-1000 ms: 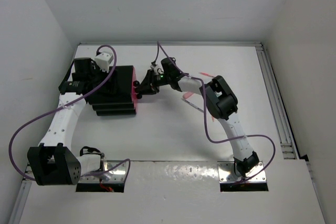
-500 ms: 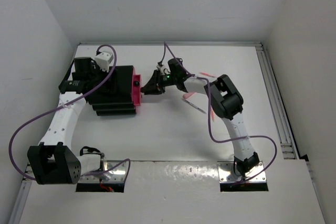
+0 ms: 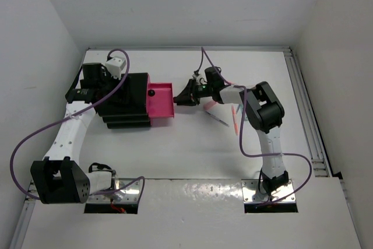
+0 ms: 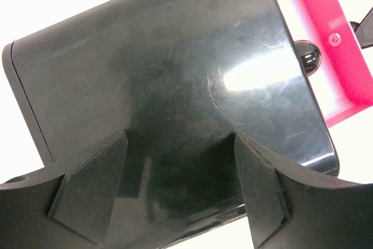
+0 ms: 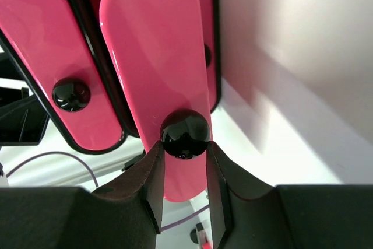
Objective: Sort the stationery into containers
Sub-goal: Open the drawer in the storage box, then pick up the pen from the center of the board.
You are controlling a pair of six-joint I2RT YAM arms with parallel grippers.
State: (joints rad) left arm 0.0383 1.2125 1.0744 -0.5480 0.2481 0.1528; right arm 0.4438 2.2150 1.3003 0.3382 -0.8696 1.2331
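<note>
A pink drawer (image 3: 161,101) stands pulled out of the black drawer unit (image 3: 123,100), the right gripper (image 3: 178,98) at its front; pens (image 3: 235,122) lie nearby.

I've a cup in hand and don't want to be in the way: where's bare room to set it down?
Bare: the wide table stretch between the drawer unit and the arm bases. Crowded: around the open pink drawer, the right gripper on its knob, and the pens beside it.

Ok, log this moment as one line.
right claw: shut on drawer knob | pink drawer: pulled out | left claw: open over black unit
</note>
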